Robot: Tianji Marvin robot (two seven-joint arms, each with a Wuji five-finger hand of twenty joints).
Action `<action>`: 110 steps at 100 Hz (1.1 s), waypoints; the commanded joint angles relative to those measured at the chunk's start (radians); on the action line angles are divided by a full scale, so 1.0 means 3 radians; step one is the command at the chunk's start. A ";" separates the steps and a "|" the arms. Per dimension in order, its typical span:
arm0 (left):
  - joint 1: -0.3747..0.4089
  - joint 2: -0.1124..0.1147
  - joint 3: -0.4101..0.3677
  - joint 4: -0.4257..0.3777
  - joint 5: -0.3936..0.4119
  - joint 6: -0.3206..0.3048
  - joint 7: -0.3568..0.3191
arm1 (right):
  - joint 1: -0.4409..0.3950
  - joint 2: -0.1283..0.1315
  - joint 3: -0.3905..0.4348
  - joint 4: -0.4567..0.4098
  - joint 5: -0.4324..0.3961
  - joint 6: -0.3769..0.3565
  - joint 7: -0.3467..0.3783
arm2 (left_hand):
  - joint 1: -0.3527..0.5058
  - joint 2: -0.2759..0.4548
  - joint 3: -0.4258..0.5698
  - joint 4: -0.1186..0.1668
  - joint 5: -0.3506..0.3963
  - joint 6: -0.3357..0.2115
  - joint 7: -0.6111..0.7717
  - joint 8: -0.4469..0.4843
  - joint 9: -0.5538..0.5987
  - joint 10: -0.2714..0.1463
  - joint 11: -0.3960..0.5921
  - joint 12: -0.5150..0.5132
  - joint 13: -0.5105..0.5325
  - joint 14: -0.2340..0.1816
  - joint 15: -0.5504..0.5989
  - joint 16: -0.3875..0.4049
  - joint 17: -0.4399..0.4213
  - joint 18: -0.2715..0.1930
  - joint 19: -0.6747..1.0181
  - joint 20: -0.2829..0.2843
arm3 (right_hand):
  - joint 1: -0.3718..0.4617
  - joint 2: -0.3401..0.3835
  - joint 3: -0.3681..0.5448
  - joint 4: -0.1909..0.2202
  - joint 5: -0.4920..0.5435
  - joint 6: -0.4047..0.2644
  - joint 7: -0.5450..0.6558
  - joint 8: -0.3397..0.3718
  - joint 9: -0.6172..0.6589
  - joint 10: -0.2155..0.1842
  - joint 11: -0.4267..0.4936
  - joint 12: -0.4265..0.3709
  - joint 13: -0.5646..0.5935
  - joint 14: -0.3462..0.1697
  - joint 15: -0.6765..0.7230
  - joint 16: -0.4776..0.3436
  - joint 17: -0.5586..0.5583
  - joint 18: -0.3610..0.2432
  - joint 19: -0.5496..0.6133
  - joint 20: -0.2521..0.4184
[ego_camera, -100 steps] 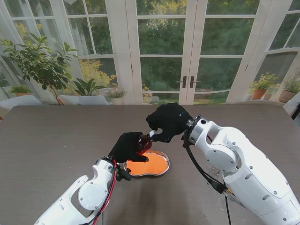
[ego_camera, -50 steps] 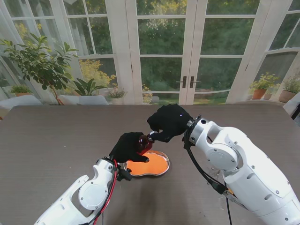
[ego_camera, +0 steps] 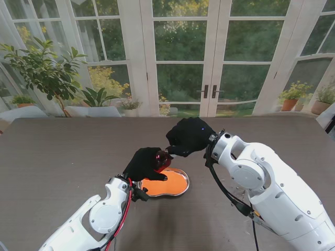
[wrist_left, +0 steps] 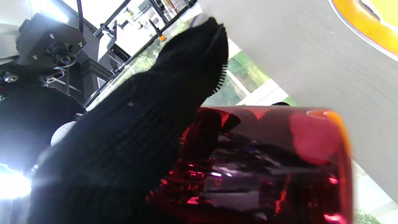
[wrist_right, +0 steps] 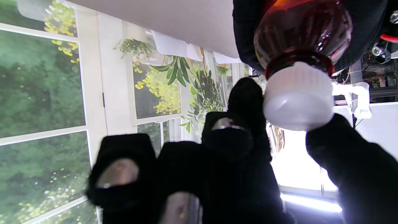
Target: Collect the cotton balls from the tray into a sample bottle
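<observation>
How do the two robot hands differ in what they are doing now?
The left robot hand wraps around the body of the red bottle and holds it over the orange tray; the right robot hand pinches only the white cap with its fingertips. The left robot hand sits nearer to me, the right farther. Both wear black gloves and touch the same bottle.

Sunroom: glazed French doors (ego_camera: 209, 57), potted plants (ego_camera: 44, 70), garden beyond.

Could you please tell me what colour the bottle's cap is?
The cap is white, clearest in the right wrist view.
</observation>
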 commanded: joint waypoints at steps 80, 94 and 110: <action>-0.0050 -0.0083 0.0061 0.0041 -0.0028 -0.0088 0.0093 | -0.0053 -0.0050 -0.0025 0.0127 0.0062 0.0076 -0.0125 | 0.0211 0.2688 0.0307 0.0039 0.0250 -0.0462 0.0426 0.0072 0.0089 -0.0018 0.0041 0.0008 0.0111 0.0257 0.0068 0.0017 -0.0008 -0.0068 0.0092 0.0009 | -0.0499 0.0874 -0.0854 0.0140 0.0476 0.0043 -0.0385 0.0131 0.0229 0.0125 -0.0082 -0.0254 -0.0001 -0.0125 0.0164 -0.0050 -0.0078 0.0115 0.0184 0.0054; -0.0042 -0.0082 0.0061 0.0034 -0.0026 -0.0082 0.0092 | -0.0058 -0.0054 -0.0009 0.0119 0.0077 0.0096 -0.0132 | 0.0210 0.2686 0.0308 0.0038 0.0251 -0.0460 0.0427 0.0068 0.0089 -0.0021 0.0040 0.0008 0.0113 0.0259 0.0068 0.0016 -0.0008 -0.0068 0.0092 0.0009 | -0.0550 0.0943 -0.1015 0.0158 0.0375 0.0088 -0.0509 0.0039 0.0225 0.0146 -0.0240 -0.0274 0.0000 -0.0124 0.0110 -0.0077 -0.0122 0.0105 0.0164 0.0064; -0.0037 -0.0082 0.0060 0.0026 -0.0028 -0.0075 0.0093 | -0.0057 -0.0060 -0.0006 0.0115 0.0094 0.0127 -0.0146 | 0.0208 0.2685 0.0310 0.0038 0.0255 -0.0460 0.0428 0.0067 0.0092 -0.0021 0.0042 0.0010 0.0113 0.0262 0.0068 0.0016 -0.0013 -0.0068 0.0089 0.0008 | -0.0632 0.1083 -0.1213 0.0190 0.0233 0.0155 -0.0666 -0.0090 0.0222 0.0161 -0.0418 -0.0280 0.0000 -0.0111 0.0065 -0.0107 -0.0166 0.0097 0.0143 0.0077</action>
